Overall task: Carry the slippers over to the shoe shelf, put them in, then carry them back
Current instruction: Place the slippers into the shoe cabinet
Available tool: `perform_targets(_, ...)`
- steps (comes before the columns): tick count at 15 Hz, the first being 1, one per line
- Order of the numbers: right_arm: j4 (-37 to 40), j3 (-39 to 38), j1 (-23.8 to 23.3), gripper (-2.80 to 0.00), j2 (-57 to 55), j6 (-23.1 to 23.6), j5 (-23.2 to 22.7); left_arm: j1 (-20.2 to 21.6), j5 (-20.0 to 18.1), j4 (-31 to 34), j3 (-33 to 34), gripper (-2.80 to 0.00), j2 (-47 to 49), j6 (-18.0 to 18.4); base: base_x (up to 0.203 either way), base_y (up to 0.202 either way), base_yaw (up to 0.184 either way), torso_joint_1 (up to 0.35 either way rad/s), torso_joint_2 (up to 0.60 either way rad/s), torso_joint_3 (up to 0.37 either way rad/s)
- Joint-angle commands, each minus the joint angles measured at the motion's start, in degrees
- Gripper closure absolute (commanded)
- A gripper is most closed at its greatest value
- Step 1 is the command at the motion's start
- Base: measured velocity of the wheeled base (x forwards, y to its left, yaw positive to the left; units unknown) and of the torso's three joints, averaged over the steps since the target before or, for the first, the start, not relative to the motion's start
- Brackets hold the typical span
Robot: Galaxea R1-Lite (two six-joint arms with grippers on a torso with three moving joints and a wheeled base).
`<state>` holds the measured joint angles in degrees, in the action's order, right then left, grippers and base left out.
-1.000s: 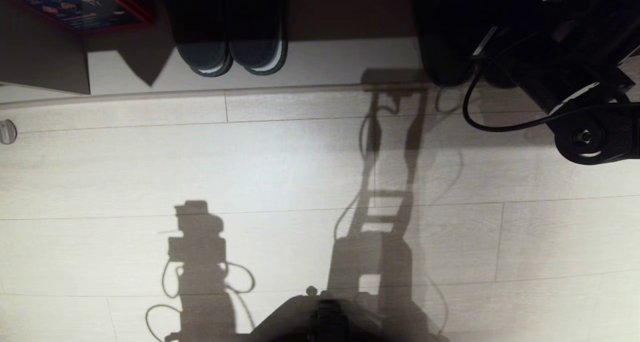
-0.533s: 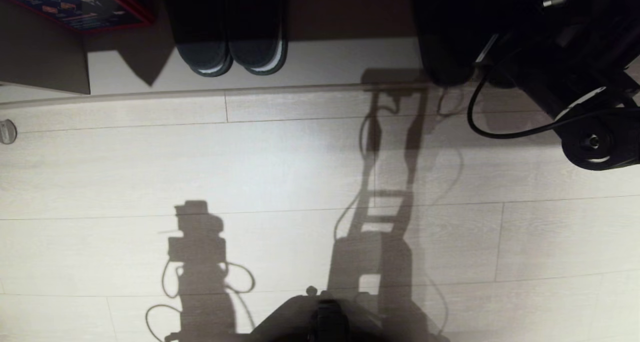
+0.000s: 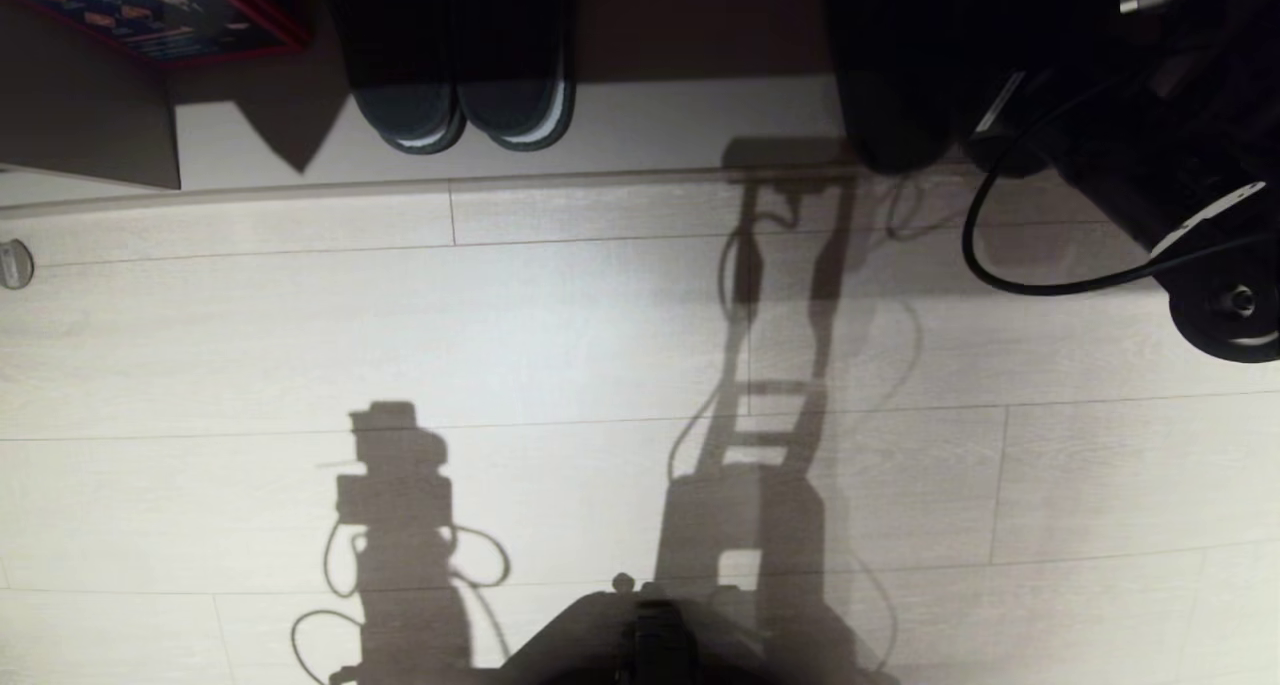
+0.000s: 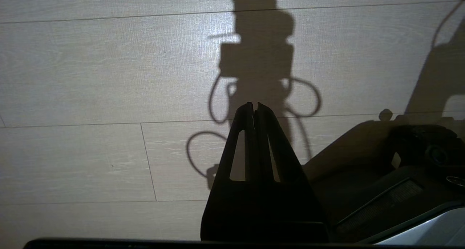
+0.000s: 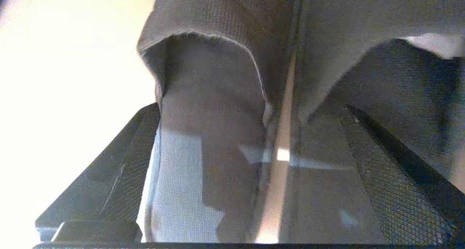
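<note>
The right hand (image 5: 250, 161) stands spread wide at the far right of the scene, one finger (image 5: 109, 180) on each outer side of the slippers (image 5: 218, 107), which lie side by side between them; whether the fingers press the fabric cannot be told. The slippers sit on the shoe shelf (image 3: 650, 115), right of a black pair (image 3: 465, 95). The left hand (image 4: 254, 109), fingers together and empty, hangs over the floor (image 3: 560, 325)
</note>
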<state>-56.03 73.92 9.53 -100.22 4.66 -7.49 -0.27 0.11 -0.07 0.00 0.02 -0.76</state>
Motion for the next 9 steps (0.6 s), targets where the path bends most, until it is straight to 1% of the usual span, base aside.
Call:
perform_targets(1,-0.3,-1.5,0.1,-2.8,1.8,0.3,-0.1,0.0,0.1,0.0,0.1,0.0,-0.1,0.0,0.0,0.0,0.0,0.0,0.0,0.0)
perform_targets(2,0.0,-3.5,0.1,-2.8,3.4,0.3,-0.1,0.0,0.1,0.0,0.1,0.0,-0.1,0.0,0.0,0.0,0.0,0.0,0.0,0.0)
perform_targets(5,1.8,-14.7,0.2,-2.8,11.3,0.6,-0.2,0.0,0.1,0.0,0.1,0.0,-0.1,0.0,0.0,0.0,0.0,0.0,0.0,0.0)
perform_targets(6,2.3,-17.1,0.2,0.0,13.4,0.8,-0.2,0.0,0.0,0.0,0.1,0.0,-0.1,0.0,0.0,0.0,0.0,0.0,0.0,0.0)
perform_targets(9,4.0,-24.6,0.2,0.0,21.9,2.4,0.2,0.0,0.0,0.0,0.1,0.0,-0.1,0.0,0.0,0.0,0.0,0.0,0.0,0.0)
